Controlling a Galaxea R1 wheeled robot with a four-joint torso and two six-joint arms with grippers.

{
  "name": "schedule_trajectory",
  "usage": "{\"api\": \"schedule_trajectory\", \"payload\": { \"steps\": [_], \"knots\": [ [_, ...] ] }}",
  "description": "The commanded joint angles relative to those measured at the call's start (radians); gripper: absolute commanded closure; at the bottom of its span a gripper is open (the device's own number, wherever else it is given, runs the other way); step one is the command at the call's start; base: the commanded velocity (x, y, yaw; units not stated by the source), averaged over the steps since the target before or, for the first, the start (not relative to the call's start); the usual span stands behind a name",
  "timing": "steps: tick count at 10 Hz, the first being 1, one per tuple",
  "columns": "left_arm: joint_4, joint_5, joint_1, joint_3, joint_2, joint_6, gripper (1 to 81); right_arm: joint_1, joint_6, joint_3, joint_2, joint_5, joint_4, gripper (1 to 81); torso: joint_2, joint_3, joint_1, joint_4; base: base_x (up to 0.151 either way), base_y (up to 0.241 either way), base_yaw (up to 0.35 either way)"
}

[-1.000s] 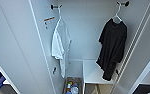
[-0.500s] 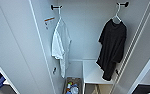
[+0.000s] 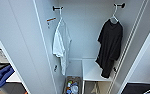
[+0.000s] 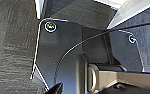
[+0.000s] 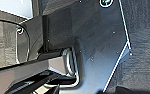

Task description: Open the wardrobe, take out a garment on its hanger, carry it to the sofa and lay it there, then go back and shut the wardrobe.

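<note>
The wardrobe [image 3: 86,37] is seen standing open, with its white left door [image 3: 18,42] swung out and the pale interior exposed. Dark grey carpet [image 4: 11,45] is recorded beneath the robot in both wrist views. Inside, a white shelf [image 3: 92,71] is fitted low on the right side. Below and to its left, a box [image 3: 72,87] is noted on the wardrobe floor, holding small items that cannot be identified.

The black T-shirt [image 3: 110,46] is found hanging on its white hanger [image 3: 114,15] from a black hook [image 3: 119,5] at the upper right, its hem reaching down past the shelf's edge. A white T-shirt [image 3: 61,45] is hung from a second hook [image 3: 57,8] on the left, well apart from the black one.

Both grippers are open.
</note>
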State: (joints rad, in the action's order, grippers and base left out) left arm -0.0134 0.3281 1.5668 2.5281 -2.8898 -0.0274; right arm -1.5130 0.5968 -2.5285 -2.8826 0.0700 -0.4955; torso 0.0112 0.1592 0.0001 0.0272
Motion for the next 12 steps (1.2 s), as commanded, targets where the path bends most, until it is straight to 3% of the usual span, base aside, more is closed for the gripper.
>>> {"api": "schedule_trajectory", "payload": {
  "steps": [1,2,4,5,8,10,12],
  "knots": [
    [0.02,-0.05,-0.024,-0.003,0.006,0.003,1.0,0.046,0.0,0.007,0.001,-0.044,-0.05,1.0,0.0,0.0,0.0,0.0,0.0,0.0,0.0],
    [0.02,-0.05,-0.024,-0.003,0.004,0.003,1.0,0.064,-0.003,0.007,-0.01,-0.044,-0.127,1.0,0.0,0.0,0.0,0.0,0.0,0.0,0.0],
    [0.059,-0.086,-0.024,-0.003,-0.002,0.003,1.0,0.156,-0.037,0.007,-0.03,-0.068,-0.437,1.0,0.0,0.0,0.0,0.0,0.0,0.0,0.0],
    [0.059,-0.086,-0.024,0.009,-0.008,0.001,1.0,0.206,-0.037,0.01,-0.033,-0.107,-0.506,1.0,0.0,0.0,0.0,0.0,0.0,0.0,0.0],
    [0.053,-0.086,-0.024,0.035,-0.045,0.0,1.0,0.366,-0.04,0.01,-0.083,-0.171,-0.658,1.0,0.0,0.0,0.0,0.0,0.0,0.0,0.0],
    [0.047,-0.086,-0.024,0.06,-0.062,0.0,1.0,0.45,-0.042,0.008,-0.154,-0.306,-0.758,1.0,0.0,0.0,0.0,0.0,0.0,0.0,0.0],
    [0.047,-0.087,-0.024,0.06,-0.065,-0.009,1.0,0.51,-0.089,0.027,-0.215,-0.413,-0.796,1.0,0.0,0.0,0.0,0.0,0.0,0.0,0.0]
  ]
}}
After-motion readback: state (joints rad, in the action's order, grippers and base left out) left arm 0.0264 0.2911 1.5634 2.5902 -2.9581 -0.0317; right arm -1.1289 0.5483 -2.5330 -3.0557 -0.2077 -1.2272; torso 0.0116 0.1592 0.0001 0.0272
